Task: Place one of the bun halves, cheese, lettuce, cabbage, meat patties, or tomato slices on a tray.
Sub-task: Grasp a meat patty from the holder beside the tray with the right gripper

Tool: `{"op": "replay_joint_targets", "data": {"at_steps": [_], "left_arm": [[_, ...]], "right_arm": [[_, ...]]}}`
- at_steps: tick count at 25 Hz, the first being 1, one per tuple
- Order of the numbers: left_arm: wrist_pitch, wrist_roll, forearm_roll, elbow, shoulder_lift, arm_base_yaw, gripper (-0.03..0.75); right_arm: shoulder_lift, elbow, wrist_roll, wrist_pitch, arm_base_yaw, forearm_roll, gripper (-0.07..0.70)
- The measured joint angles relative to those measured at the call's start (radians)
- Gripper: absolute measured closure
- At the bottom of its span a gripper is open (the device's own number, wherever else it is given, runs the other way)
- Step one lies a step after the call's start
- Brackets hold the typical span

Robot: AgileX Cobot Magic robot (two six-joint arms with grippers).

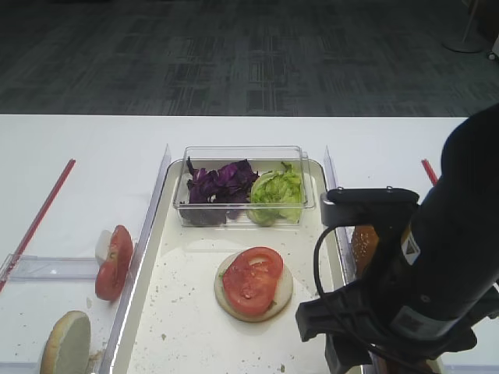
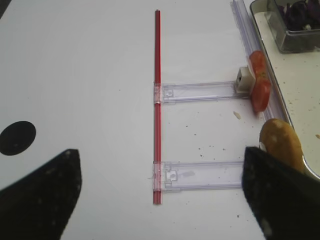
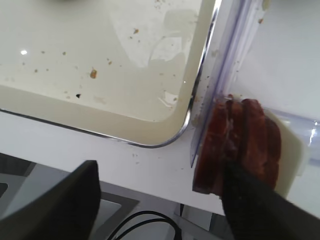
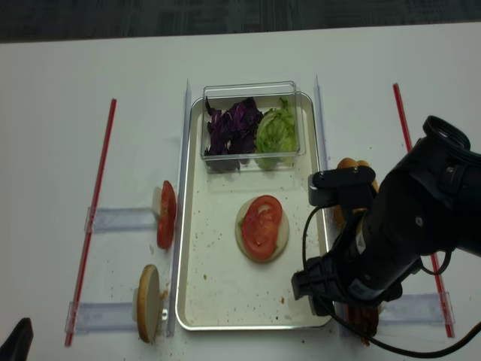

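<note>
Right end effector (image 3: 160, 200) spread wide at meat patties (image 3: 240, 145); tray (image 3: 150, 135): one tomato slice (image 1: 253, 274).

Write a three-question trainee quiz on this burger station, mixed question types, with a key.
1. True or false: a tomato slice lies on the bun half in the tray.
2. Multiple choice: the clear box holds (A) cheese and patties, (B) cabbage and lettuce, (C) only tomato.
3. Fill in: the right gripper hovers by the upright stack of ____ just outside the tray's corner.

Key: 1 true; 2 B; 3 meat patties.
</note>
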Motion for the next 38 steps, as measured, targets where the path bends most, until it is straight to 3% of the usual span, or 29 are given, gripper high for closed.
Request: {"op": "replay_joint_targets", "data": {"at_steps": [9, 19, 29, 33, 38], "left_arm": [[0.0, 0.0, 0.0, 0.0, 0.0, 0.0, 0.117], [0.0, 0.002, 0.0, 0.0, 0.0, 0.0, 0.117], [0.0, 0.003, 0.0, 0.0, 0.0, 0.0, 0.117], [0.0, 0.003, 0.0, 0.0, 0.0, 0.0, 0.117], [0.0, 0.003, 0.0, 0.0, 0.0, 0.0, 0.117]], "right_arm": [[0.028, -0.004, 0.002, -0.002, 0.002, -0.029, 0.204], [0.078, -0.008, 0.004, -0.005, 0.002, -0.043, 0.244], [0.091, -0.011, 0.051, 0.01, 0.002, -0.116, 0.389], [0.091, -0.011, 0.057, 0.02, 0.002, -0.131, 0.513], [0.091, -0.011, 0.058, 0.023, 0.002, -0.133, 0.513]]}}
